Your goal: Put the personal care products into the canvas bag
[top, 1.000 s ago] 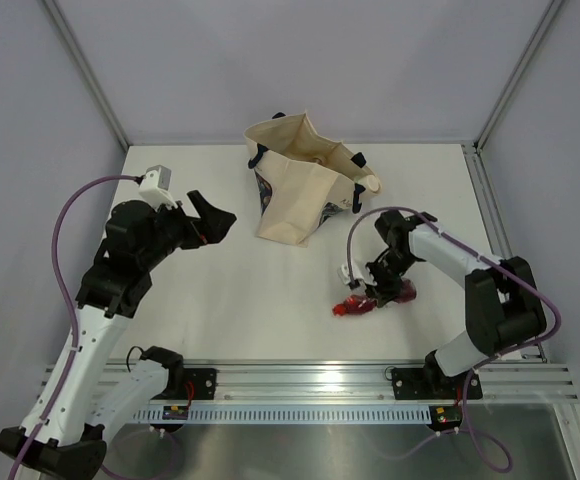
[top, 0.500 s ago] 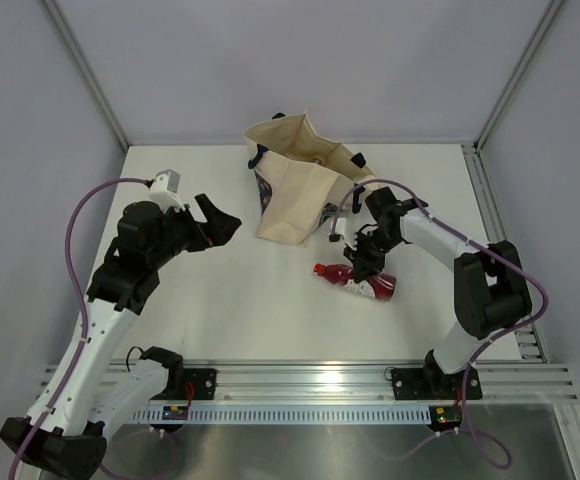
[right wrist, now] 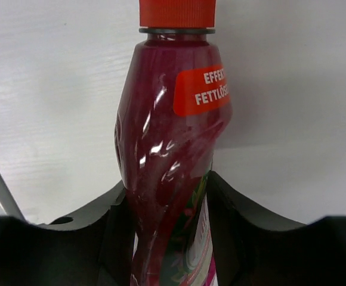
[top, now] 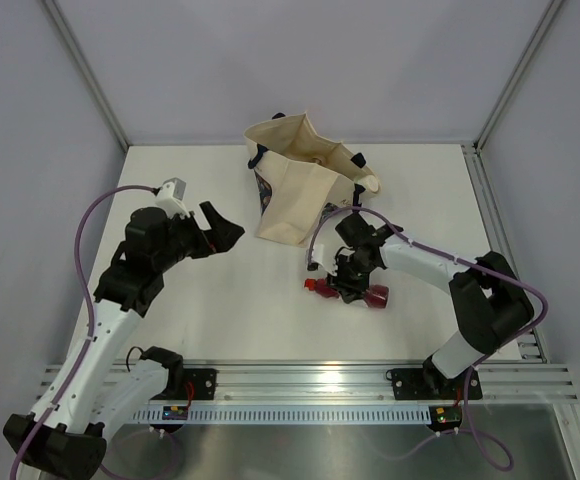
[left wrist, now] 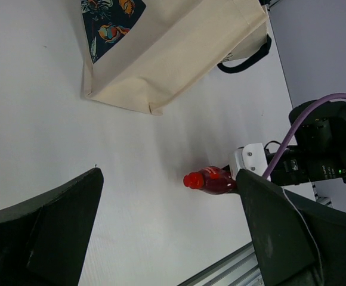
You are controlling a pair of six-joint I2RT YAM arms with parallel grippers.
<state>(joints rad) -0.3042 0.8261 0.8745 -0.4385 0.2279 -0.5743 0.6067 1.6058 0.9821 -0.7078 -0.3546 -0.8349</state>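
Left side:
- Noted left gripper point(top: 222, 225) with jaws spread to their widest, gripping no object, raised over the table point(top: 220, 310).
- In the left wrist view, both dark fingers point(left wrist: 48, 226) frame the bottom corners, with bare white surface between them.

Centre:
- Found canvas bag point(top: 295, 195) ahead of the left fingertips and off to their right, well apart from them.
- Slumped on the table; cream cloth, creased.
- Navy handle point(left wrist: 244, 59) looped out at the far corner.
- Dark floral panel point(left wrist: 110, 21) on one face.
- Mouth gapes toward the back of the table; contents too shadowed to make out.

Right side:
- Observed right gripper point(top: 348, 280) closed around the dark-red bottle point(right wrist: 164, 155), down at table level.
- From the right wrist, black fingers point(right wrist: 83, 232) press against both flanks of the lower body, with no gap visible on either side.
- Red cap point(right wrist: 176, 13) points out sideways, across the line of the fingers.
- Red label point(right wrist: 201, 89) sits on the shoulder, lettering partly cut off by the curve.
- Bottle lies on its side, long axis across the fingers.
- Cannot tell whether it rests on the surface or is raised just off it.
- Bag lies to the far side of this gripper, near but not touching.
- Seen from the left wrist, the same bottle lies beyond the left fingertips, cap toward them, between the bag's corner and the right arm's wrist housing.
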